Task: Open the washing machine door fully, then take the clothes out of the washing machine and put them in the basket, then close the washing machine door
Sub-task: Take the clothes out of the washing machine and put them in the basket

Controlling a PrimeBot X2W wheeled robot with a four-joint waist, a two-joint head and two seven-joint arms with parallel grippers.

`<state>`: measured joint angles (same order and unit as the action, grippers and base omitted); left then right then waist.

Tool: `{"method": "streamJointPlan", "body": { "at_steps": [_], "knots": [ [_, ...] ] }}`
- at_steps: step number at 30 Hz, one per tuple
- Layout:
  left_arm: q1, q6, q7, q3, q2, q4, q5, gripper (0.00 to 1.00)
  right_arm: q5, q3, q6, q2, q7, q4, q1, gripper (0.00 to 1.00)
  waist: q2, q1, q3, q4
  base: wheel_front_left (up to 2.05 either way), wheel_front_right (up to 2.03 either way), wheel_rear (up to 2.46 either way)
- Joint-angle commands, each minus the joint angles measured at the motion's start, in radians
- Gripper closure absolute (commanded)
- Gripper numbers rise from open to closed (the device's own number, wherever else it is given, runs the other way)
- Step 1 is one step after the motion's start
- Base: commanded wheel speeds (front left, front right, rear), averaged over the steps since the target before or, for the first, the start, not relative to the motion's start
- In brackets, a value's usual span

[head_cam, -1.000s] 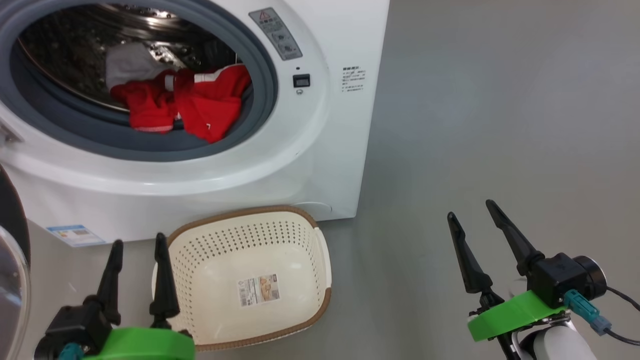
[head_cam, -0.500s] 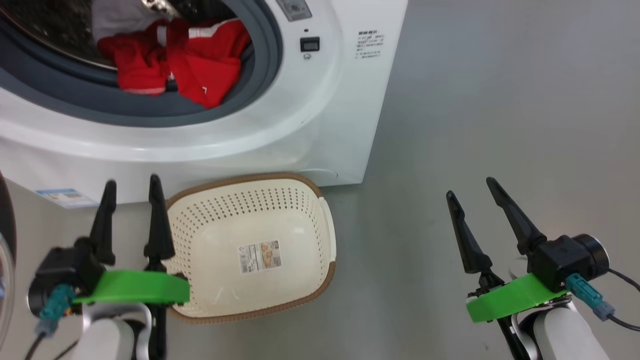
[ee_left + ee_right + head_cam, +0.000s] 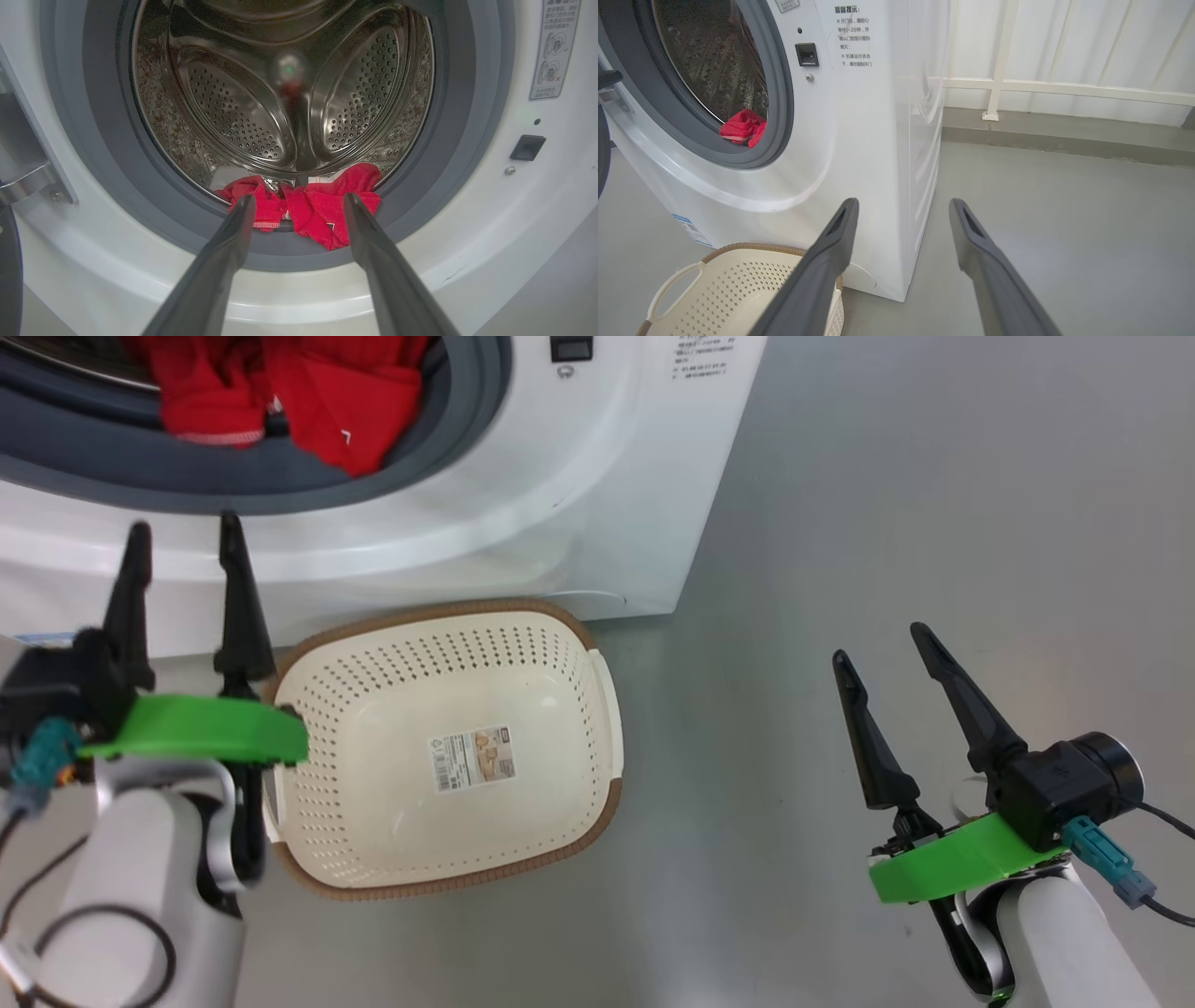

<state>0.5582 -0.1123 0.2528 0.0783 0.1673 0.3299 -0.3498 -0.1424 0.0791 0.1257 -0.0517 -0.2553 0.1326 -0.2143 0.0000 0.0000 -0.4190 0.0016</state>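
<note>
Left wrist view: locate the clothes (image 3: 322, 217) dead ahead of the left gripper (image 3: 299, 198), low in the open mouth of the washing machine (image 3: 467, 224), heaped on the bottom front lip and spilling onto the grey rubber seal (image 3: 93, 140). Read the left gripper as released: fingers spread wide, nothing between them, tips short of the red heap. Treat the heap's long axis as running side to side across the mouth, parallel to the closing direction of the fingers. Judge the left arm the nearer one. In the head view, find the right gripper (image 3: 879, 644) off to the right above the floor (image 3: 934, 476), likewise spread and empty, well apart from the mouth. Plan the coming move as a straight advance forward and slightly down, then a pinch on the bunched folds.

Note the materials: soft crumpled red fabric with white trim; polished perforated steel drum (image 3: 233, 116) with raised ribs; smooth matte seal. Expect draping on lifting and possible snagging at the seal lip.

Find the basket (image 3: 439, 609) on the floor below the mouth, just beside the machine's base: cream perforated plastic, brown woven-look rim, no clothes in it. Take the dark edge at the far left of the left wrist view, below the metal hinge bracket (image 3: 28, 179), for the washing machine door (image 3: 7, 280), swung clear.
</note>
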Motion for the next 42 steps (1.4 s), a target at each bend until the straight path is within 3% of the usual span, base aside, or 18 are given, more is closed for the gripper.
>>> {"method": "streamJointPlan", "body": {
  "at_steps": [1, 15, 23, 33, 42],
  "knots": [
    [0.050, 0.012, 0.008, -0.032, 0.036, 0.003, 0.007, 0.00, 0.018, 0.026, 0.005, 0.001, -0.006, -0.025, -0.018, 0.00, 0.0000, 0.0000, -0.023, -0.006, 0.00, 0.00, 0.00],
    [0.317, 0.037, 0.009, -0.003, 0.059, 0.222, 0.028, 0.00, 0.032, 0.034, 0.005, 0.001, -0.006, -0.029, -0.057, 0.00, 0.0000, 0.0000, -0.104, -0.027, 0.00, 0.00, 0.00],
    [0.477, 0.007, -0.043, 0.023, 0.125, 0.381, 0.085, 0.00, 0.024, 0.052, 0.005, 0.001, -0.006, -0.027, -0.083, 0.00, 0.0000, 0.0000, -0.160, -0.055, 0.00, 0.00, 0.00],
    [0.628, 0.035, -0.091, 0.036, 0.176, 0.567, 0.087, 0.00, -0.009, 0.066, 0.005, 0.001, -0.006, -0.016, -0.108, 0.00, 0.0000, 0.0000, -0.197, -0.100, 0.00, 0.00, 0.00],
    [0.728, 0.029, -0.166, 0.064, 0.222, 0.730, 0.108, 0.00, -0.025, 0.092, 0.005, 0.001, -0.006, -0.012, -0.116, 0.00, 0.0000, 0.0000, -0.216, -0.141, 0.00, 0.00, 0.00]
  ]
}}
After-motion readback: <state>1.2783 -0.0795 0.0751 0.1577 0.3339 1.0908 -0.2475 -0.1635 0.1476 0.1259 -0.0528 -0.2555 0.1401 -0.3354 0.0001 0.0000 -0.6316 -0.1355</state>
